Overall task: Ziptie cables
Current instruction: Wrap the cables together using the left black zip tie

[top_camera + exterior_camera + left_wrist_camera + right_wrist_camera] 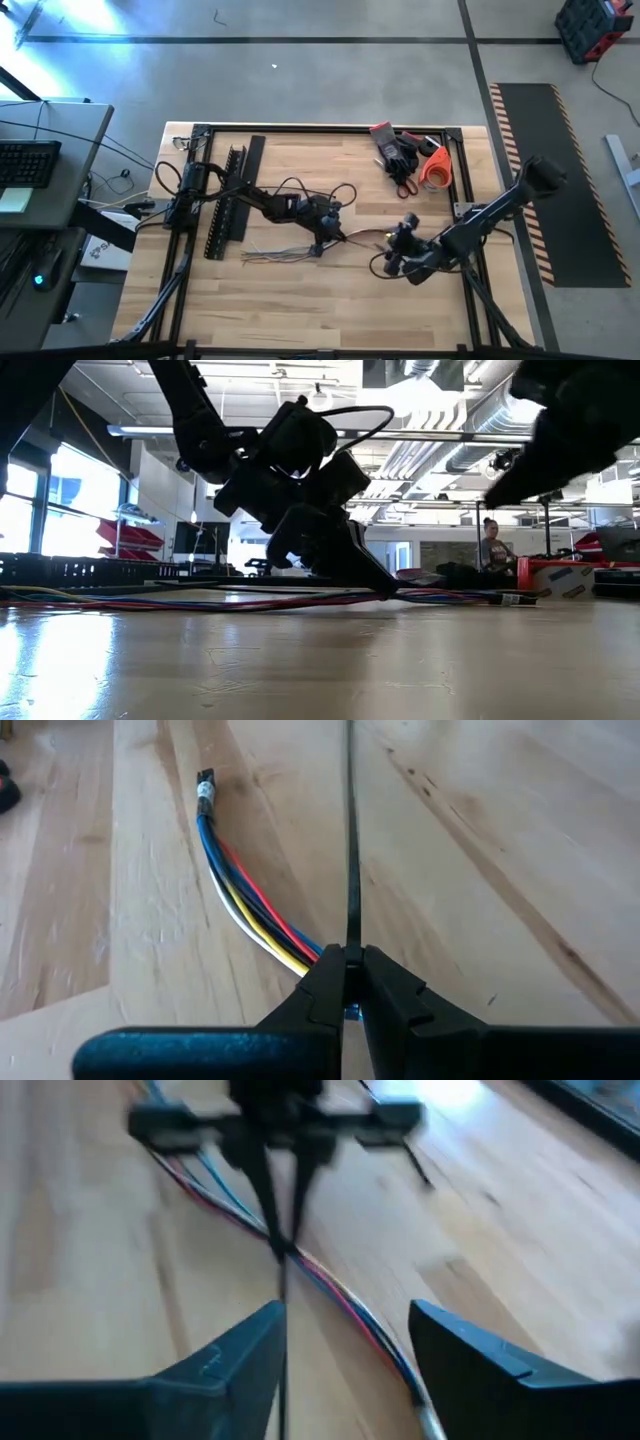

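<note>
The cables (250, 910), a thin bundle of blue, red, yellow and white wires, lie flat on the wooden table (290, 310) near its middle (275, 257). A thin black zip tie (352, 840) runs along the table from the bundle. My left gripper (352, 968) is shut where the tie meets the bundle (322, 245) (385, 588). My right gripper (345, 1350) hangs open above the table to the right of it (390, 260). The tie's tail (283, 1380) passes beside one of its fingers; I see no touch. My left gripper pinches the zip tie (352, 945) between its two fingertips, right where the tie crosses the cable bundle. The fingers slant down from the table's left. The cables run in under the fingertips (310, 955); whether they are pinched too, I cannot tell. The bundle and tie lie on the table.
A black slotted rail (226, 205) and a flat black strip (252, 160) lie at the far left. Gloves (393, 148), red-handled scissors (402, 182) and an orange tape roll (437, 168) sit at the far right. A person (492, 545) stands far back in the room.
</note>
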{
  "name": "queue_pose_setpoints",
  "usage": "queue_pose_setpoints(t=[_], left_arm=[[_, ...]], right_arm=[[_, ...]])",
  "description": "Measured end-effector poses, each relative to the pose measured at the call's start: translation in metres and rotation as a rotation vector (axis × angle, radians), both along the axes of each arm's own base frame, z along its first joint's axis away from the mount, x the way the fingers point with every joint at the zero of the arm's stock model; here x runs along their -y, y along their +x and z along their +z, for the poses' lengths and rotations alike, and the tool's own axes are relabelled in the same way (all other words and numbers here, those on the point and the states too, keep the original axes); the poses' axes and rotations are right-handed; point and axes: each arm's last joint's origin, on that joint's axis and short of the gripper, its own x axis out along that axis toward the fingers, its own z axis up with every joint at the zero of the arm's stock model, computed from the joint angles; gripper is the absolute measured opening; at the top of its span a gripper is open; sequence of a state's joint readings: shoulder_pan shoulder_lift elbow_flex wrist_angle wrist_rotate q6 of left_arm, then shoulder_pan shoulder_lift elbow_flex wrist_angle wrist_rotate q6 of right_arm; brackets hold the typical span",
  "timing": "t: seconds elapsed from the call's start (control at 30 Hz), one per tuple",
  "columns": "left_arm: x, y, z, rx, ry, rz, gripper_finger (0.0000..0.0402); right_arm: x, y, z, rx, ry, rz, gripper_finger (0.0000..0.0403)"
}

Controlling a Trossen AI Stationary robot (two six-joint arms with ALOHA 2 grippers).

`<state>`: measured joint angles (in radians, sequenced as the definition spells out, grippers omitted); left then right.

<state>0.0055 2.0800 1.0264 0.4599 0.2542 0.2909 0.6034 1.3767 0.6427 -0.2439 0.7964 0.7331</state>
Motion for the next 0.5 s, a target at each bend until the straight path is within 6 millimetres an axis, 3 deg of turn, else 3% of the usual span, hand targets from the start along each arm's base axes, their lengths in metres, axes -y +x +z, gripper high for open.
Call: queue_pose_setpoints(t=[0.2, 0.5], left_arm=[[0.001, 0.0, 0.0, 0.0, 0.001, -0.002, 0.0003], [0.001, 0.0, 0.0, 0.0, 0.001, -0.003, 0.0003]], right_arm=[[0.009, 0.03, -0.033, 0.089, 0.006, 0.063, 0.0217], [0.021, 0.059, -0.077, 0.033, 0.007, 0.081, 0.0173]])
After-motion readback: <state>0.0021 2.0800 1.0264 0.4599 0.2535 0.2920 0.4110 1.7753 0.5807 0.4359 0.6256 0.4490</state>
